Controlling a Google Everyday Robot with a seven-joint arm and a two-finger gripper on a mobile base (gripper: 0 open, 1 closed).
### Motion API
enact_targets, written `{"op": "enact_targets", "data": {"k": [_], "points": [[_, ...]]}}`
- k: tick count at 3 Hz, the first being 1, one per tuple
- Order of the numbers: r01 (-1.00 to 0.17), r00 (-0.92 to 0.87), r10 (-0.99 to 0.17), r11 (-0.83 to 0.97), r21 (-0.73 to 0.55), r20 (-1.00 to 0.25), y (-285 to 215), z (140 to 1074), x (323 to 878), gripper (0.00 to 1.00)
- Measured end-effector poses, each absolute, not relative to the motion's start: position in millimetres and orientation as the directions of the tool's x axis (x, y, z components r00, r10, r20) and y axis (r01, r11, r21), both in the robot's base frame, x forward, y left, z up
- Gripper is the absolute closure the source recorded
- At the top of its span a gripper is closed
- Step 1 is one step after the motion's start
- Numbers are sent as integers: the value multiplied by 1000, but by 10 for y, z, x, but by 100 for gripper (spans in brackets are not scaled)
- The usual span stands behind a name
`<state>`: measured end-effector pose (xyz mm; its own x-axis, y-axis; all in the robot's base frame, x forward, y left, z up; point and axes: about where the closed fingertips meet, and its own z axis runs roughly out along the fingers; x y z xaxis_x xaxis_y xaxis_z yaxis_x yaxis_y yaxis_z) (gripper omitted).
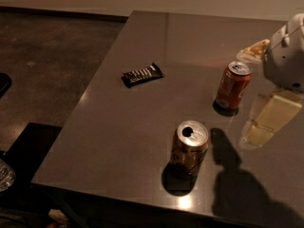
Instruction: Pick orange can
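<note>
The hand (pixel 264 125) hangs over the counter's (pixel 118 141) right side; it stands wide open. Left of it and nearer the front edge, the orange can (pixel 189 149) stands upright, long axis vertical, silver top up, its dark lettering unreadable.

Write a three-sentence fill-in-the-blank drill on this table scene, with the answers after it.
1. The number of drink cans standing on the table is ____.
2. In the picture, the snack bar lies to the ____ of the orange can.
3. The gripper hovers at the picture's ____ edge, closer to the redder can than to the orange can.

Missing words: two; left; right.
</note>
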<state>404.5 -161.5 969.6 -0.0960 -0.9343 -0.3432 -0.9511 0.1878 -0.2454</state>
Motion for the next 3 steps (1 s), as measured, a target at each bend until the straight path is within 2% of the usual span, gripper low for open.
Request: {"op": "enact_targets", "data": {"k": [3], "points": [[-979, -19, -874, 114, -167, -485, -972, 9247, 3655, 0]]}}
